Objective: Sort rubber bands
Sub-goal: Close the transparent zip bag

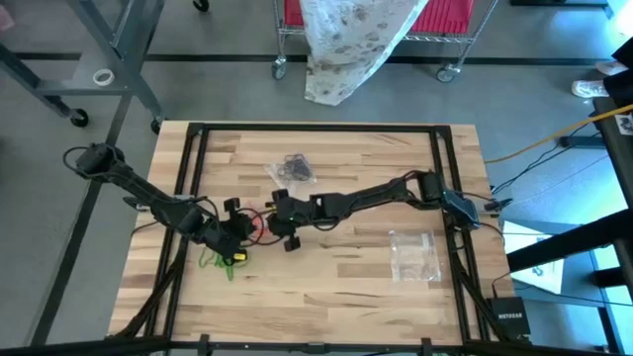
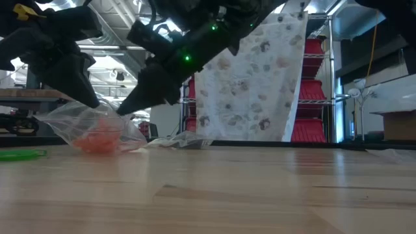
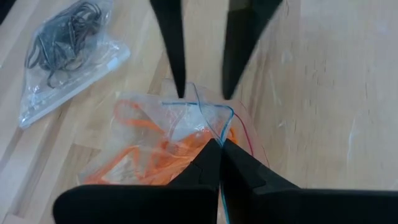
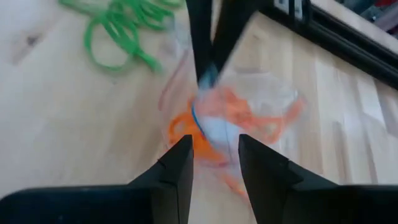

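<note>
A clear zip bag holding orange-red rubber bands sits left of the table's middle, its bottom on the wood. My left gripper is shut on the bag's top edge. My right gripper is open, slanting down from the right; its fingertips stand at the bag's opposite edge. Whether they touch it, I cannot tell. Loose green rubber bands lie on the table nearer the front. Black rubber bands lie in a second clear bag at the far middle. My left gripper pinches the bag's zip edge, with its blue and red lines, between its two fingertips. The fingers slant down from the table's left. That edge is drawn up while the bag's bottom with the orange bands stays on the table.
An empty clear bag lies flat toward the table's right. A black frame runs around the tabletop's edges. Bare wood lies open along the near side. Beyond the far edge stand a wire cart and a floral cloth.
</note>
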Action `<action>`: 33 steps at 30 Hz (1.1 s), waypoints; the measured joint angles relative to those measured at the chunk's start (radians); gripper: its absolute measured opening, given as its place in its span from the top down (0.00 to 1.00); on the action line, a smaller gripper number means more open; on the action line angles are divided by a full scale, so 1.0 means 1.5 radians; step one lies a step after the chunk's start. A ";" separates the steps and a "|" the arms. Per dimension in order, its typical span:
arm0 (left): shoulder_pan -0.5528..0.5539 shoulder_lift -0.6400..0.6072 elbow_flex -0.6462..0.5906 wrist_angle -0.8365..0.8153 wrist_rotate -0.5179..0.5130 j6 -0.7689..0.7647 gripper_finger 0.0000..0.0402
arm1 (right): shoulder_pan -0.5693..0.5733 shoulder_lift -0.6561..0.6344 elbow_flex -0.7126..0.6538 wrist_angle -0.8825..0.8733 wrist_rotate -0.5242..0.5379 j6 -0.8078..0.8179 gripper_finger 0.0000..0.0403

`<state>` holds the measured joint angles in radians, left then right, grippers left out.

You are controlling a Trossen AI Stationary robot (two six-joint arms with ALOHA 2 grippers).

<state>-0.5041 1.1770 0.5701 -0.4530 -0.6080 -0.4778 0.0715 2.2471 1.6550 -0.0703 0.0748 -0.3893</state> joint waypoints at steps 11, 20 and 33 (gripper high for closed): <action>0.000 0.000 0.000 0.001 0.000 -0.013 1.00 | -0.005 0.017 0.001 0.014 0.014 -0.007 0.85; 0.000 -0.029 0.016 -0.012 0.061 -0.096 0.95 | 0.027 -0.010 0.001 -0.009 0.089 -0.003 1.00; -0.043 -0.092 0.081 -0.017 0.259 -0.253 0.65 | 0.145 -0.079 0.001 -0.149 0.160 0.286 1.00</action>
<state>-0.5686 1.0386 0.6910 -0.4789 -0.2199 -0.8574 0.2890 2.1288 1.6558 -0.2935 0.3148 0.0398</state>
